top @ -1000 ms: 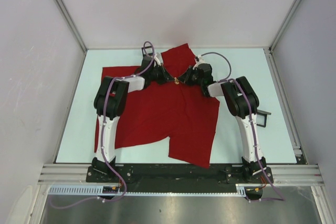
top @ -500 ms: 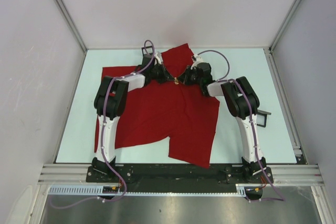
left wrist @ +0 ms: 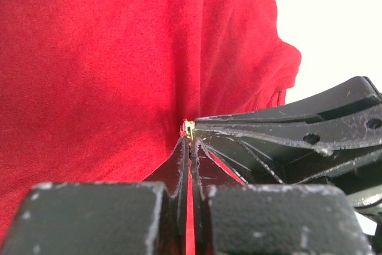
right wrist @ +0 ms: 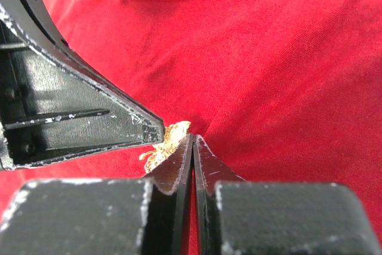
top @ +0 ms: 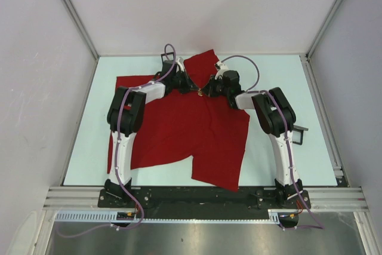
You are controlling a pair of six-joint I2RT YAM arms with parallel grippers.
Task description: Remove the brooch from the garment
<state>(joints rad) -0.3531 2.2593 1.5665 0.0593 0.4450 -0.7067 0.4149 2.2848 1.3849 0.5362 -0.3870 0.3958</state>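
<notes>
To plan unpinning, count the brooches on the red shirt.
1: gold brooch on the shirt, between the left gripper and right gripper. Folds may hide others.

So the table [top: 298,159] is a pale, slightly minty white top, boxed in by plain white walls with metal rails along the edges. The biggest thing I can clearly make out lying on it is the red T-shirt [top: 179,129], spread mostly flat but rumpled, covering the middle and left with one corner poking toward the back edge. Its lower right part reaches slightly over the near edge while the lower left part stops shorter, and bare tabletop shows down the whole right side, across the back and in a thin strip on the left.
</notes>
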